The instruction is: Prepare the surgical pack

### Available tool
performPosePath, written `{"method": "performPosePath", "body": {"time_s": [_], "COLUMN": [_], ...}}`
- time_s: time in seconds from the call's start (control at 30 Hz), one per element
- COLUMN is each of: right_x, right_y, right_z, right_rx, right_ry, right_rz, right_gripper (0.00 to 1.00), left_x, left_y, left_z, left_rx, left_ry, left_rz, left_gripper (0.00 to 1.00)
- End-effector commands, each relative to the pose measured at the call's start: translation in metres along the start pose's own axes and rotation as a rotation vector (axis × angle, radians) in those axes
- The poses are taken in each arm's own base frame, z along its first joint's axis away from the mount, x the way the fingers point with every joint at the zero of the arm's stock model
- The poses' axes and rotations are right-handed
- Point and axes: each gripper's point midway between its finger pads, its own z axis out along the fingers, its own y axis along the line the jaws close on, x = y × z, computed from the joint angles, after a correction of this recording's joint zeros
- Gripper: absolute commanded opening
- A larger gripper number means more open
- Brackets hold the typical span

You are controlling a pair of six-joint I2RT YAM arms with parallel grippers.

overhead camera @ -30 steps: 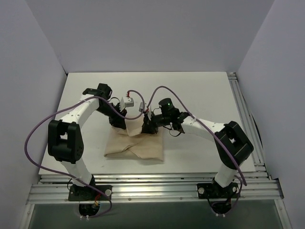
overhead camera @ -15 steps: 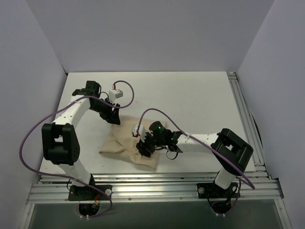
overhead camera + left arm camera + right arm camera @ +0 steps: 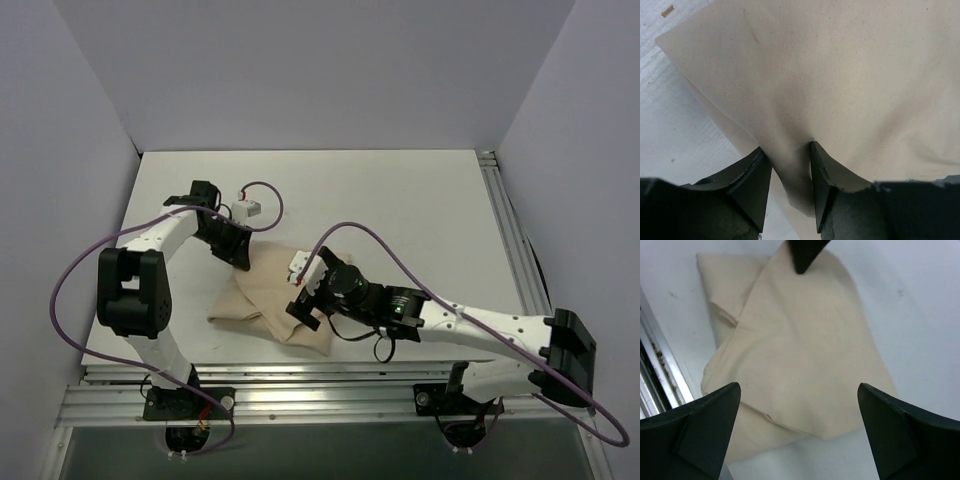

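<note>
The surgical pack (image 3: 268, 296) is a folded tan cloth bundle lying on the white table (image 3: 420, 200); nothing of its contents shows. My left gripper (image 3: 243, 259) sits at the bundle's far left corner. In the left wrist view (image 3: 786, 147) its fingers are closing around a raised fold of the cloth (image 3: 840, 75). My right gripper (image 3: 305, 301) hovers over the near right part of the bundle, jaws wide open and empty. The right wrist view (image 3: 797, 385) shows the cloth (image 3: 800, 335) below, with a left fingertip (image 3: 802, 252) at the top.
An aluminium rail (image 3: 330, 385) runs along the near table edge, also visible in the right wrist view (image 3: 655, 365). Another rail (image 3: 510, 240) borders the right side. Purple cables (image 3: 75, 270) loop off both arms. White walls enclose the back and sides.
My right gripper has risen over the bundle and opened, letting the cloth go. The cloth now lies folded over. My left gripper opened, and is now closing on the far left corner.
</note>
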Motion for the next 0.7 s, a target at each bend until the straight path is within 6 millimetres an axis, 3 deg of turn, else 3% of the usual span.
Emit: {"method": "performPosePath", "body": {"time_s": [0.0, 0.03, 0.07, 0.1, 0.13, 0.2, 0.23, 0.27, 0.3, 0.33, 0.4, 0.57, 0.67], "right_x": [-0.031, -0.034, -0.02, -0.026, -0.018, -0.012, -0.002, 0.007, 0.02, 0.034, 0.061, 0.103, 0.119], "right_y": [-0.05, -0.06, -0.083, -0.092, -0.105, -0.097, -0.115, -0.116, -0.101, -0.114, -0.101, -0.091, -0.081], "right_z": [-0.042, -0.049, -0.06, -0.072, -0.077, -0.064, -0.058, -0.049, -0.03, -0.024, -0.005, 0.014, 0.026], "right_rx": [0.247, 0.303, 0.457, 0.527, 0.603, 0.474, 0.471, 0.436, 0.316, 0.32, 0.259, 0.272, 0.221], "right_ry": [-0.111, -0.149, -0.155, -0.25, -0.271, -0.259, -0.249, -0.215, -0.125, -0.093, 0.038, 0.166, 0.181], "right_rz": [0.097, 0.15, 0.226, 0.432, 0.532, 0.605, 0.735, 0.807, 0.864, 0.952, 1.027, 1.073, 1.095], "right_gripper": [1.0, 1.0, 1.0, 1.0, 1.0, 0.94, 0.9, 0.87, 0.84, 0.82, 0.82, 0.86, 0.8], "left_x": [-0.002, -0.001, -0.002, -0.001, -0.001, 0.001, 0.002, 0.003, 0.005, 0.006, 0.007, 0.01, 0.013], "left_y": [-0.001, -0.002, -0.004, -0.005, -0.005, -0.007, -0.007, -0.007, -0.007, -0.007, -0.007, -0.01, -0.009], "left_z": [0.0, 0.0, -0.001, -0.002, -0.003, -0.003, -0.003, -0.003, -0.002, -0.001, 0.0, 0.001, 0.002], "left_rx": [-0.005, -0.001, 0.002, 0.003, 0.001, -0.001, -0.003, -0.003, 0.001, 0.001, 0.005, 0.014, 0.013], "left_ry": [-0.015, -0.014, -0.019, -0.019, -0.019, -0.018, -0.017, -0.014, -0.01, -0.007, -0.005, -0.007, -0.002], "left_rz": [0.029, 0.034, 0.049, 0.053, 0.06, 0.067, 0.067, 0.067, 0.063, 0.065, 0.063, 0.063, 0.061], "left_gripper": [0.43, 0.41, 0.4, 0.4, 0.39, 0.38, 0.37, 0.34, 0.33, 0.31, 0.26, 0.24, 0.23]}}
